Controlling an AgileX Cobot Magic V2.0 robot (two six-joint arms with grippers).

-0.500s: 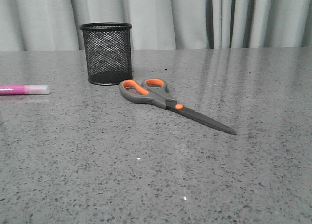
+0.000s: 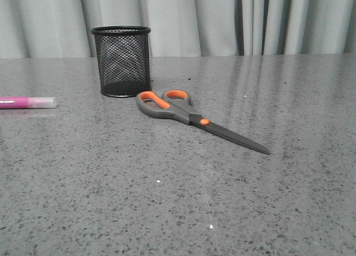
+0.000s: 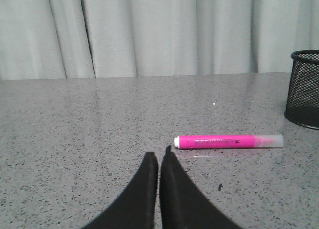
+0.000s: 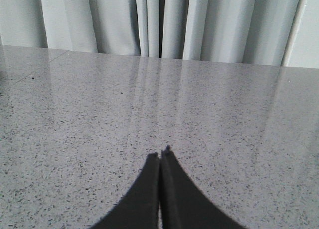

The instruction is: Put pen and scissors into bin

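The black mesh bin (image 2: 121, 61) stands upright at the back left of the grey table. The scissors (image 2: 189, 116) lie flat just in front and right of it, orange loops toward the bin, blades pointing front right. The pink pen (image 2: 28, 102) lies flat at the far left edge, partly cut off. It also shows in the left wrist view (image 3: 228, 141), a short way ahead of my left gripper (image 3: 159, 154), which is shut and empty; the bin's edge (image 3: 304, 89) shows there too. My right gripper (image 4: 160, 155) is shut and empty over bare table. Neither gripper shows in the front view.
The speckled grey table (image 2: 178, 200) runs back to a pale grey curtain (image 2: 222, 19).
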